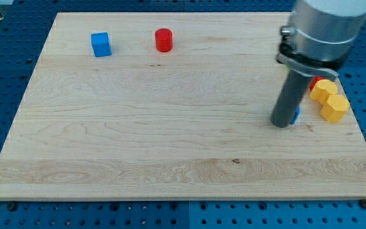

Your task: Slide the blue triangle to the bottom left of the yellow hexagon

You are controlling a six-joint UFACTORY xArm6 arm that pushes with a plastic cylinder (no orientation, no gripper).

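My tip (282, 124) rests on the board at the view's right. A blue block (296, 114), likely the blue triangle, is almost wholly hidden behind the rod; only a sliver shows at the rod's right edge, touching it. The yellow hexagon (334, 108) lies to the right of the tip, close to the board's right edge. A second yellow block (325, 90) sits just above and to the left of it, touching it. A red block (314, 82) peeks out behind the rod beside that yellow block.
A blue cube (100, 44) and a red cylinder (164, 40) stand near the view's top left of the wooden board (138, 146). The arm's grey body (326, 28) fills the top right corner.
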